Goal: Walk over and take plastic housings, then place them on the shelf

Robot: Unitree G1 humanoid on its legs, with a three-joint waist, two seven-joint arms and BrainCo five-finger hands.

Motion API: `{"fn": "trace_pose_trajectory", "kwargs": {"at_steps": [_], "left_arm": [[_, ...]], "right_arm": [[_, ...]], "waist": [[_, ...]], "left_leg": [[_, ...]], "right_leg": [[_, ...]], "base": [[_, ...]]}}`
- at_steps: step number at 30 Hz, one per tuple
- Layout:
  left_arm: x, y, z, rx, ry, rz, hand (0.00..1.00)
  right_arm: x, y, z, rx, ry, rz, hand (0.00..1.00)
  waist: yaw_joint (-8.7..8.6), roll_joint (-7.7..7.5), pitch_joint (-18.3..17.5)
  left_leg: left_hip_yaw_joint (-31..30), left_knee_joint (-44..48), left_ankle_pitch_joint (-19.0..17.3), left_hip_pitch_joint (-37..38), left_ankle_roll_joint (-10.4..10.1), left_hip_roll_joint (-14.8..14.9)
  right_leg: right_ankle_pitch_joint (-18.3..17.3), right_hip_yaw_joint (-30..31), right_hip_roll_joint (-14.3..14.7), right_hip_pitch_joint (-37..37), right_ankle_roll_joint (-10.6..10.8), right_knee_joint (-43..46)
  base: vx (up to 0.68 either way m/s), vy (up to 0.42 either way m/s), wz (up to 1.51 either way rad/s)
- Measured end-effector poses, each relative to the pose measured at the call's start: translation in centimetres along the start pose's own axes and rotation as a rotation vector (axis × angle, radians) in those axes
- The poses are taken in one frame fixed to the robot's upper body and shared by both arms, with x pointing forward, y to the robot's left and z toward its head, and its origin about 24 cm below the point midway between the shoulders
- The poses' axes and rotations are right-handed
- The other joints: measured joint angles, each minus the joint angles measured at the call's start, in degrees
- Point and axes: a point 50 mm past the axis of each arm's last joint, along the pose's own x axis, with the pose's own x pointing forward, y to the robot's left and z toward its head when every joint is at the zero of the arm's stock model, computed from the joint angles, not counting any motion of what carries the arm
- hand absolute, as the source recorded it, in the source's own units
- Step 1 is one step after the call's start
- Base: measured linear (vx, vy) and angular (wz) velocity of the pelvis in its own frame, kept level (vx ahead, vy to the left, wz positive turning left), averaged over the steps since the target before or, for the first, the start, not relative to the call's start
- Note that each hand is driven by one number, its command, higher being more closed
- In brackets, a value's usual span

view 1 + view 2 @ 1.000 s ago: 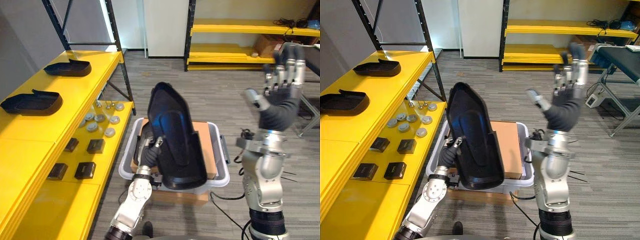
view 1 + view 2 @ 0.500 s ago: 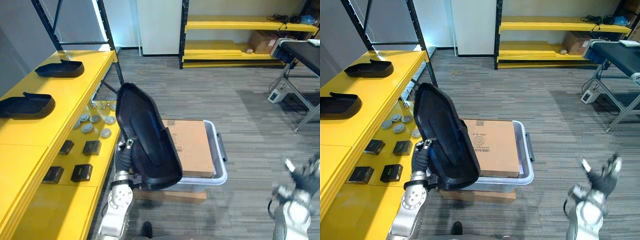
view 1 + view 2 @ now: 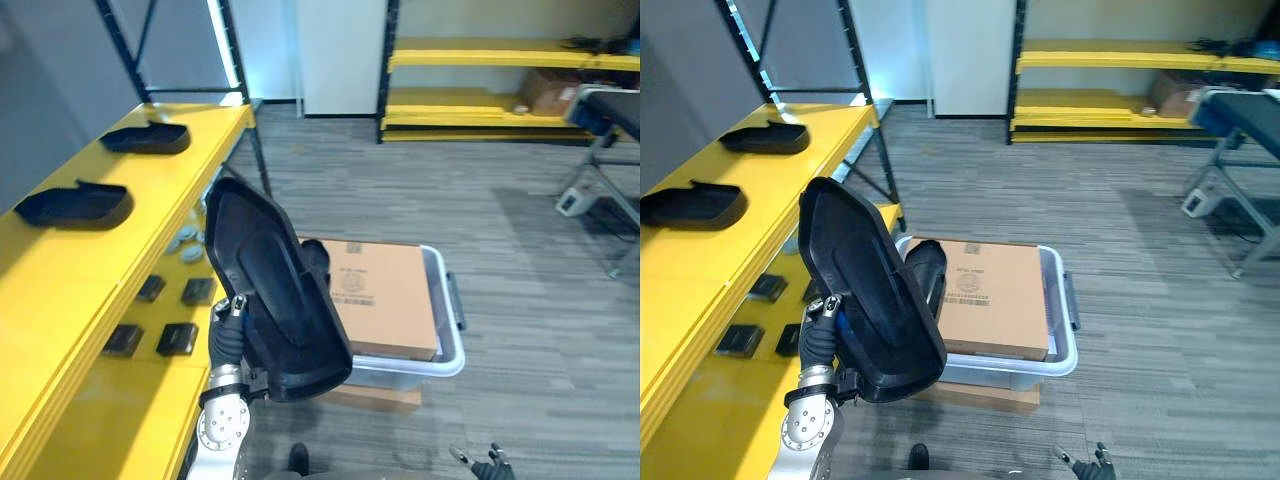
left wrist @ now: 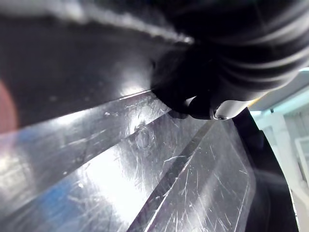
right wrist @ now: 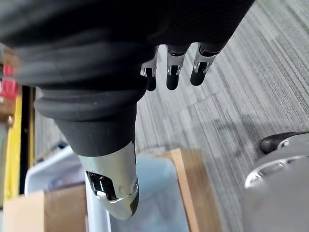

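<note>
— Grey striped carpet (image 3: 520, 250) runs out to a far wall lined with yellow racking (image 3: 480, 60). What stands closer?

— On the left is the yellow shelf (image 3: 60, 300), running from near to far. Two black shells lie flat on its top level, well apart: the near housing (image 3: 75, 205) and the far housing (image 3: 145, 138)

— And the one being carried?

— The big black housing (image 3: 275, 290) is up in the air, just right of the shelf's edge. It stands on end and tilted, with its hollow side turned toward the robot. The left hand (image 3: 226, 338) has it from the near left side: the thumb hooks over the rim and is clamped on it, and the other fingers are hidden behind the shell. In the left wrist view the dark cover lies right against the glossy, scratched plastic

— What is behind it?

— On the floor is a grey bin (image 3: 455, 345), with a cardboard box (image 3: 385, 295) taking up most of it. At the bin's left end a dark rounded piece (image 3: 925, 272) stands just behind the carried shell; I cannot tell what it is

— And the shelf's lower level?

— It holds two pairs of small black boxes (image 3: 180, 338), and farther on some grey discs (image 3: 190, 250), partly hidden by the carried shell

— The other arm?

— The right hand (image 5: 91, 87) hangs low at the near right, above the carpet and nearer than the bin, not touching it. Its fingers are straight, its thumb stands apart from them, and it holds nothing
</note>
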Motion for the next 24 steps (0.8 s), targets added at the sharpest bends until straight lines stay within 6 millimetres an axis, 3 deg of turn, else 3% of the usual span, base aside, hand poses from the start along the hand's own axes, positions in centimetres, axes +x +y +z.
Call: {"fn": "trace_pose_trajectory", "kwargs": {"at_steps": [1,2,4,6,9,10,11,12,13,14,17,18,22,23,24], "left_arm": [[0.0,-0.1,0.0,-0.008,0.003,0.002,1.0],[-0.1,-0.2,-0.3,-0.013,0.013,-0.002,1.0],[0.2,-1.0,-0.5,-0.014,0.017,-0.038,1.0],[0.9,-2.4,-0.1,-0.022,-0.01,-0.106,1.0],[1.5,-3.7,0.7,-0.04,-0.056,-0.163,1.0],[1.6,-4.1,0.9,-0.045,-0.063,-0.182,1.0],[1.6,-4.4,1.0,-0.047,-0.066,-0.193,1.0],[1.6,-4.7,1.1,-0.053,-0.073,-0.212,1.0],[1.7,-5.0,1.2,-0.052,-0.079,-0.226,1.0],[1.9,-5.1,1.0,-0.036,-0.075,-0.239,1.0],[1.9,-4.9,-0.4,-0.011,-0.023,-0.219,1.0],[1.9,-4.9,-0.4,-0.011,-0.02,-0.22,1.0],[2.0,-5.6,-0.7,-0.005,-0.014,-0.245,1.0],[1.8,-5.5,-0.8,-0.003,-0.006,-0.244,1.0],[1.7,-5.4,-0.9,-0.001,-0.003,-0.238,1.0]], "right_arm": [[0.2,0.0,0.3,-0.006,-0.006,0.0,0.0],[0.4,-0.3,0.7,-0.018,-0.018,-0.003,0.0],[0.6,-0.2,1.1,-0.02,-0.027,-0.002,0.0],[1.0,0.2,1.6,-0.019,-0.029,0.006,0.0],[1.5,1.8,3.2,0.002,-0.054,0.042,0.0],[1.7,2.3,3.7,0.005,-0.062,0.054,0.0],[1.7,2.4,3.7,0.004,-0.062,0.056,0.0],[1.6,2.4,3.6,0.002,-0.058,0.058,0.0],[1.6,2.5,3.5,0.002,-0.054,0.061,0.0],[1.5,2.5,3.2,-0.001,-0.04,0.066,0.0],[1.3,2.4,2.5,-0.02,-0.023,0.081,0.0],[1.3,2.4,2.8,-0.018,-0.036,0.08,0.0],[1.1,1.9,2.0,-0.027,-0.02,0.071,0.0],[0.7,1.9,1.3,-0.04,-0.005,0.077,0.0],[0.3,2.2,0.7,-0.05,0.009,0.091,0.0]], "waist": [[-0.15,0.21,0.2],[-0.34,0.66,0.1],[-1.35,0.63,0.4],[-1.78,0.91,0.7],[-1.67,-0.24,1.6],[-1.71,0.0,1.7],[-1.87,0.03,1.7],[-1.98,0.14,1.7],[-2.43,0.15,1.9],[-3.36,0.3,2.0],[-3.92,0.94,2.6],[-4.99,1.26,2.7],[-4.96,0.79,2.9],[-4.83,-0.22,2.8],[-4.31,-1.89,2.7]], "left_leg": [[5.8,2.1,-0.5,-0.5,0.7,1.3],[16.6,4.9,-1.9,0.7,2.6,3.8],[26.6,5.1,-3.5,2.9,1.6,5.2],[26.6,5.3,-4.1,2.9,1.1,3.6],[23.4,9.2,-8.5,2.3,1.6,1.4],[21.3,11.1,-11.5,2.8,1.9,-0.2],[20.3,11.2,-12.3,3.0,2.0,-1.0],[19.1,10.9,-13.2,3.5,1.9,-2.0],[18.0,10.5,-13.3,4.0,1.8,-2.7],[15.1,8.5,-13.1,5.5,1.7,-4.4],[11.9,5.7,-12.3,10.3,2.4,-6.3],[9.6,5.4,-12.3,10.9,2.4,-6.7],[2.5,6.1,-12.4,13.0,2.2,-8.2],[0.9,6.0,-12.6,14.3,1.7,-8.9],[0.0,6.1,-13.2,15.3,0.8,-10.0]], "right_leg": [[0.0,-2.1,-0.2,0.7,0.0,-0.1],[-0.2,-5.6,-0.5,2.1,0.2,0.1],[-0.3,-9.9,-1.4,4.5,0.4,0.1],[-0.3,-12.3,-2.2,6.2,0.7,0.1],[-0.3,-14.8,-5.0,8.4,2.2,2.7],[-0.2,-14.0,-8.7,7.9,1.1,10.3],[0.0,-12.6,-10.1,6.9,-1.2,13.7],[-0.4,-8.0,-11.2,4.6,-4.8,18.6],[-1.7,-3.1,-10.5,2.8,-5.0,20.6],[-4.8,8.3,-6.2,-1.5,-3.2,22.5],[-7.9,20.6,0.0,-7.3,-2.0,21.5],[-8.3,23.5,2.1,-10.1,-1.4,19.6],[-6.9,34.0,6.0,-15.3,0.7,13.6],[-5.0,36.4,6.2,-15.2,0.9,12.6],[-0.5,36.6,5.3,-14.9,0.0,11.2]], "base": [[0.09,0.016,1.66],[0.11,0.035,1.26],[0.2,0.102,1.66],[0.19,0.132,1.35],[0.15,0.163,0.61],[0.17,0.211,0.52],[0.21,0.265,0.65],[0.14,0.168,0.53],[0.21,0.185,0.93],[0.18,0.126,0.89],[0.24,0.091,0.82],[0.2,0.031,0.92],[0.22,-0.032,1.17],[0.26,-0.114,1.26],[0.25,-0.134,1.06]]}}
